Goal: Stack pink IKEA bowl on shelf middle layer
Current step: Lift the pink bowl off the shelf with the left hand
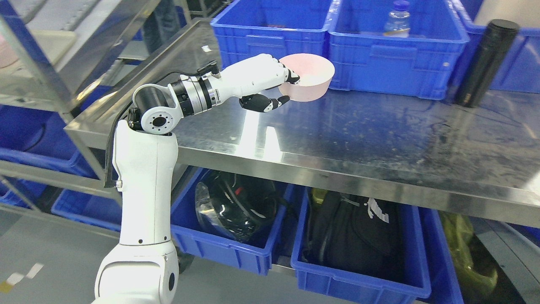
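A pink bowl (310,78) is held well above the steel table top (379,139), near the blue bins at the back. My left hand (283,86) reaches in from the lower left and is shut on the bowl's left rim, with fingers over the rim and the thumb under its side. A steel shelf (46,46) stands at the upper left, and a pale pink object (5,52) shows at its far left edge. The right arm is out of view.
Blue bins (337,38) line the back of the table, one holding a plastic bottle (396,19). A tall black flask (485,63) stands at the right. Under the table, blue crates hold a black helmet (236,207) and a black bag (354,236).
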